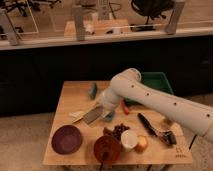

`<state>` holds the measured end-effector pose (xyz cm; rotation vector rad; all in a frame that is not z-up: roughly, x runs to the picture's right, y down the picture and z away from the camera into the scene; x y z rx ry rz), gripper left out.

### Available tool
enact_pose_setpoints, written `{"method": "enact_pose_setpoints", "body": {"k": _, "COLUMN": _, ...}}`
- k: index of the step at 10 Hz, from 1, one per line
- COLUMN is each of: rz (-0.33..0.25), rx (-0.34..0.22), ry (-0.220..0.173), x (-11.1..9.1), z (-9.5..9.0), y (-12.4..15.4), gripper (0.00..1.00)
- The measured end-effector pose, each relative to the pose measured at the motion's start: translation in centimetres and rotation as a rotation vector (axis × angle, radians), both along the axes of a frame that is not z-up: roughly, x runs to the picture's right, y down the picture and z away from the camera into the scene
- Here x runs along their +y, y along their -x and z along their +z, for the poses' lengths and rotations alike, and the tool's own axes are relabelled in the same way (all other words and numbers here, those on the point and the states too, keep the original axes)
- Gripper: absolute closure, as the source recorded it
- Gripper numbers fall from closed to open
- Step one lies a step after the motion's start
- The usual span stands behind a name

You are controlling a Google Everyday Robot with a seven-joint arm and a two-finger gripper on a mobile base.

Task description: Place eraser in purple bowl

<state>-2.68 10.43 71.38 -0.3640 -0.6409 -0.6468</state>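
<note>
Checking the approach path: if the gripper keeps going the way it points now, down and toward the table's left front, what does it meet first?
Likely the purple bowl. The gripper, shut on the eraser, points down-left toward it, with only a thin wooden stick and a pale scrap between. Depth is unclear, so it might touch the tabletop short of the rim.

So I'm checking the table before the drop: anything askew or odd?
Nothing spilled or damaged. The eraser hangs tilted in the shut hand above the table, not yet over the purple bowl, which sits upright near the front left corner.
</note>
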Motion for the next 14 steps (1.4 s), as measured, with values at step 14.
{"method": "enact_pose_setpoints", "body": {"k": 14, "rz": -0.488, "rx": -0.130, "ry": -0.117, "x": 6.8, "z": -1.8, "y": 13.6, "gripper": 0.86}}
